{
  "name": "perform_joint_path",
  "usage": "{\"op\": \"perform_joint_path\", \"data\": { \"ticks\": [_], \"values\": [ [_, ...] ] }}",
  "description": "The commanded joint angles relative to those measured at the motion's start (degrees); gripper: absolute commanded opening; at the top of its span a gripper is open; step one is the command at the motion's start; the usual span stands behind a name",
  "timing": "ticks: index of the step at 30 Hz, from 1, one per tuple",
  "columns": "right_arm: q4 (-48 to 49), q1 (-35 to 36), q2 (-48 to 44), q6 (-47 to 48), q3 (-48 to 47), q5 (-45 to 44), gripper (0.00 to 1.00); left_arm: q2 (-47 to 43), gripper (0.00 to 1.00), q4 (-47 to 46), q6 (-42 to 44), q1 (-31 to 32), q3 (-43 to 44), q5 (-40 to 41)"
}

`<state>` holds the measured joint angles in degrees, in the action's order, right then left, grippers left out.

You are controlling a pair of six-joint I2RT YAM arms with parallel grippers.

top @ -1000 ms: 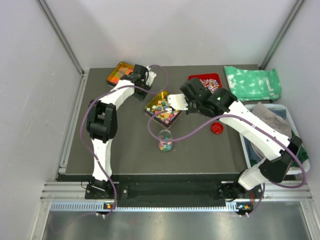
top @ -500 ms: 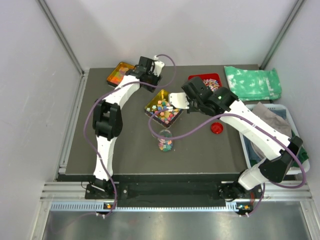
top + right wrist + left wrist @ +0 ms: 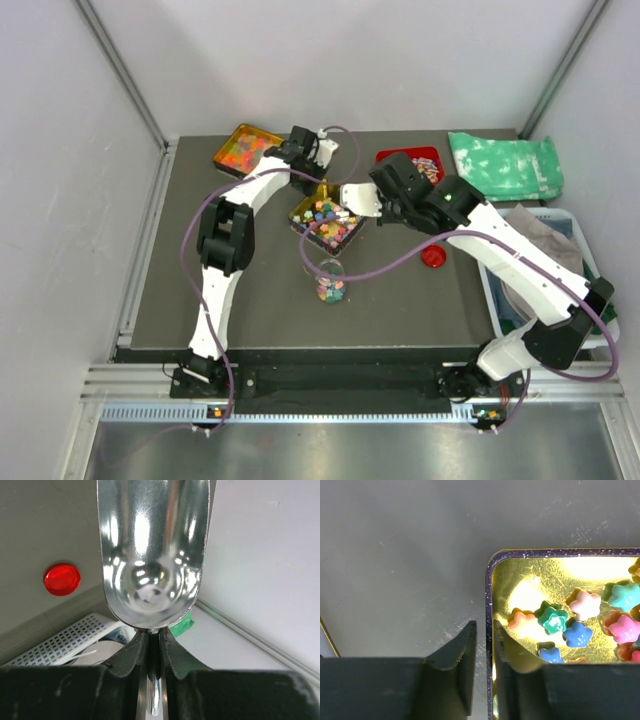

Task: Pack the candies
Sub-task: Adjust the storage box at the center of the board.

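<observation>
The candies (image 3: 555, 620) are small lobed sweets in pink, blue, green and peach, lying in a gold tray (image 3: 520, 580) with a dark rim. In the top view this tray (image 3: 303, 212) sits mid-table behind a clear jar (image 3: 330, 282) that holds some candies. My left gripper (image 3: 484, 625) straddles the tray's left rim, one finger outside and one inside, closing on it. In the top view the left gripper (image 3: 308, 180) is at the tray's back left corner. My right gripper (image 3: 154, 632) is shut on the handle of an empty metal scoop (image 3: 152, 550), which hangs over the table, right of the tray.
A red lid (image 3: 433, 256) lies right of the jar. An orange tray (image 3: 243, 150) stands at the back left and a red tray (image 3: 415, 165) at the back middle. A green bag (image 3: 505, 165) and a white basket (image 3: 545, 270) are on the right.
My left arm swung right from the orange tray to the gold tray, and its jaws are closing round the rim. The scoop stayed nearly still.
</observation>
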<state>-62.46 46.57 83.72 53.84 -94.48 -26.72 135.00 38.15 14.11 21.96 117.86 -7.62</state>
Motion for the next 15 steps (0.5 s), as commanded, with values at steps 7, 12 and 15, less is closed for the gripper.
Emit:
{"op": "perform_joint_path", "data": {
  "ticks": [7, 12, 15],
  "values": [
    [4.3, -0.4, -1.4, 2.8, 4.9, -0.6, 0.00, 0.0, 0.14, -1.4, 3.1, 2.7, 2.9, 6.5],
    [10.1, -0.4, -0.1, 8.5, 7.5, -3.3, 0.00, 0.2, 0.02, -1.9, 4.9, 4.5, 3.2, 12.0],
    [12.6, -0.5, 1.4, 11.5, 8.0, -4.7, 0.00, -0.1, 0.00, -2.7, 5.3, 5.3, 3.5, 14.8]
  ]
}}
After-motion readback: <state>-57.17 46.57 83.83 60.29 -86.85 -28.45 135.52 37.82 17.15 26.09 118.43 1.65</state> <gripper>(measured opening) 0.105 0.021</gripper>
